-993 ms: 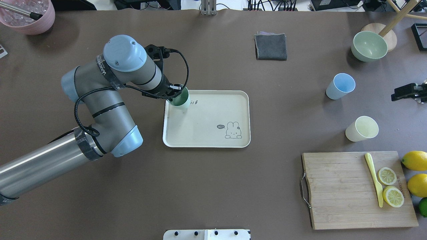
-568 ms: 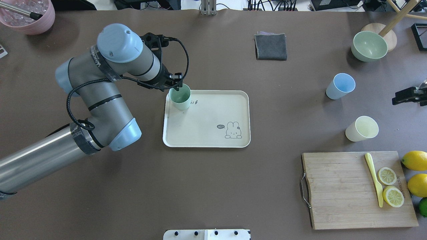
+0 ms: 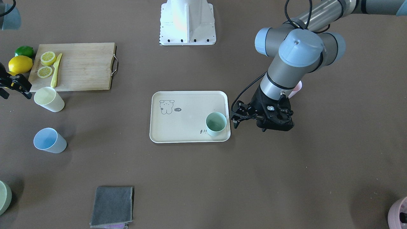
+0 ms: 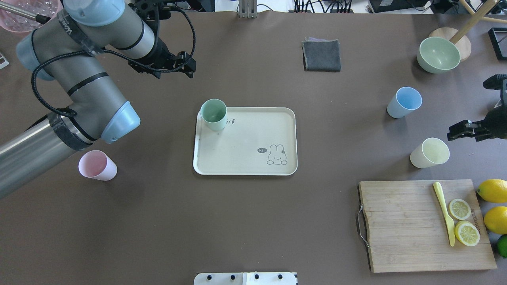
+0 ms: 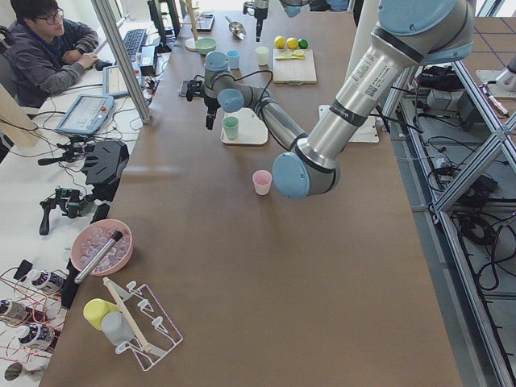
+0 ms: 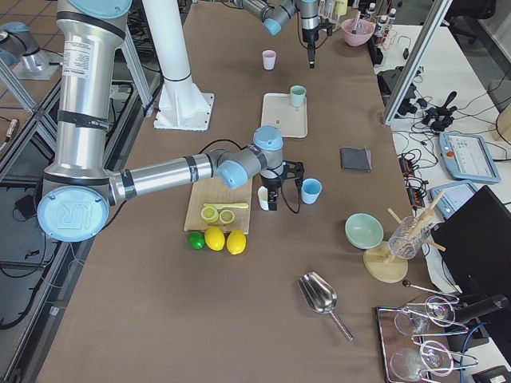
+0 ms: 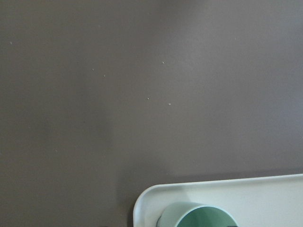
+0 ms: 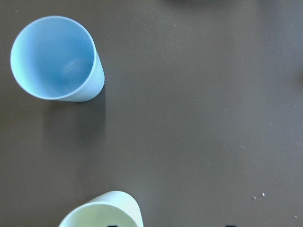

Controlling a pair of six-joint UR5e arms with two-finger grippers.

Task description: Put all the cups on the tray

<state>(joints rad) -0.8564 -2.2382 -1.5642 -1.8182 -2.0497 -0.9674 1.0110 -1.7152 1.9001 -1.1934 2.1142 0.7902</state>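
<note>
While the mint green tapered plastic cup [image 4: 214, 114] stands upright on the flat cream rectangular tray [image 4: 245, 160], in the corner farthest from the robot on its left side, the left gripper [image 3: 274, 122] hangs clear of it above the brown table [image 4: 237, 221], just outside that corner. The left arm [image 4: 91, 79] comes in low from the robot's left and bends sharply at the elbow. Its wrist folds over so the gripper points straight down. Its wrist camera sees bare tabletop, with only the tray's rounded corner and the cup's rim at the bottom edge. Its jaws are wide open.

The pale pink plastic cup [image 4: 98, 165] stands on the table beside the left arm's elbow, well apart from the tray. On the robot's right, the light blue plastic cup [image 4: 404, 103] and the pale yellow plastic cup [image 4: 429, 153] both stand on the table, near each other and far from the tray.

The right arm [image 6: 160, 179] stretches out low over the table near the wooden cutting board [image 4: 400, 225], its wrist turned down. The right gripper [image 4: 463, 131] hovers just beside the yellow cup, touching neither cup. Its jaws stand wide apart: in its wrist view two dark tips break the bottom edge far from each other, one over the yellow cup's rim, with the blue cup at upper left.
</note>
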